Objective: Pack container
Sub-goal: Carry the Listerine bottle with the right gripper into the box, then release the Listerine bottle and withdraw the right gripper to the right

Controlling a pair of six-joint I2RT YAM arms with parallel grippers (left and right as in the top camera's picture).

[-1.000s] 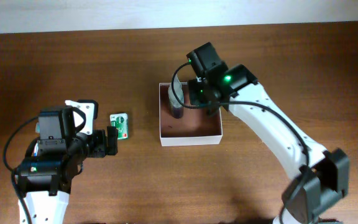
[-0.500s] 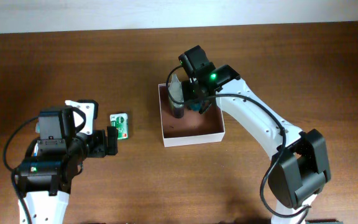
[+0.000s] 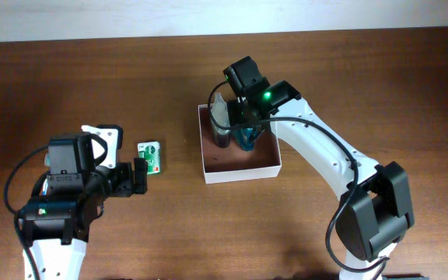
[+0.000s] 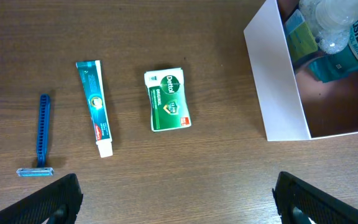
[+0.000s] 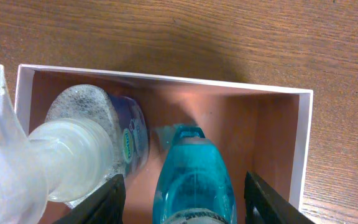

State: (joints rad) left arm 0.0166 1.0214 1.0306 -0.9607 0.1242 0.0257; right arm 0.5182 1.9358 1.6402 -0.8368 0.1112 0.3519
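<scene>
The container [image 3: 239, 174] is a white-walled box with a brownish-pink floor, right of the table's centre. Inside it stand a blue mouthwash bottle [image 3: 246, 139] and a clear bottle [image 3: 221, 124] with a wide pale cap. My right gripper [image 3: 245, 124] hovers over the blue bottle [image 5: 194, 177], open, with a gap between each finger [image 5: 107, 199] and the bottle's sides. The clear bottle [image 5: 79, 152] stands just left of it, against the container's wall [image 5: 303, 143]. My left gripper [image 4: 191, 205] is wide open above bare wood, holding nothing.
A green soap packet [image 4: 167, 101], a toothpaste tube [image 4: 95, 107] and a blue razor [image 4: 41, 135] lie on the table left of the container's wall [image 4: 278, 87]. In the overhead view the soap packet [image 3: 151, 155] lies just beyond my left gripper [image 3: 136, 176].
My right gripper moved down over the container, then its jaws spread off the blue bottle, which now stands in the container by itself. The left arm has not moved.
</scene>
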